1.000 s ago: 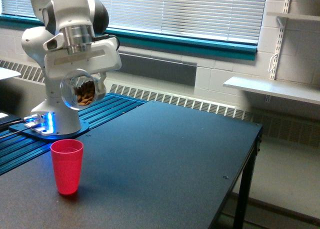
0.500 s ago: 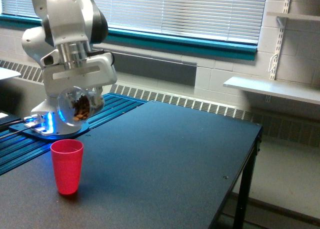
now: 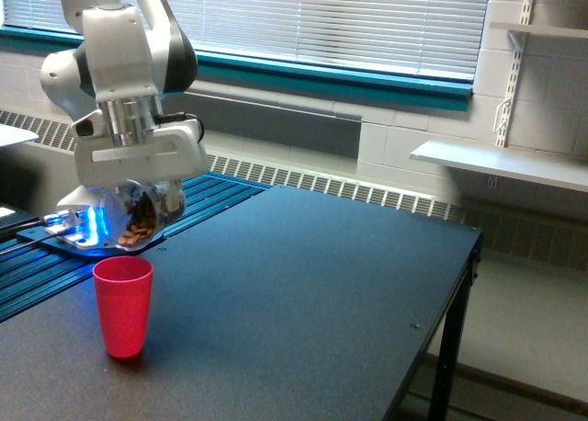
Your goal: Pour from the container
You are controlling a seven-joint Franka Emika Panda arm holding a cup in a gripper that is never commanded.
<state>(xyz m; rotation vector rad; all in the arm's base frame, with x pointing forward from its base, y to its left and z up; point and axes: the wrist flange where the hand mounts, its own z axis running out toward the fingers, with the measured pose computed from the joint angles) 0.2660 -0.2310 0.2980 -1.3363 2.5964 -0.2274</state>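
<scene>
Gripper [image 3: 138, 200] clamped on the clear container [image 3: 136, 217], tipped w/ brown bits inside, just above the red cup [image 3: 123, 304] near the counter [image 3: 303, 292] front-left corner; risk: mouth looks off-centre, so bits may miss the rim & scatter on counter.

Red cup [image 3: 123, 305] upright on dark table [image 3: 303, 301] — blinds [image 3: 331, 17] behind.

Pretty bright daylight coming through the window blinds [image 3: 322, 17] up top, the dark desk [image 3: 303, 292] shows a soft sheen, blue LED glow at the arm base [image 3: 87, 226], whole frame slightly soft and grainy
</scene>
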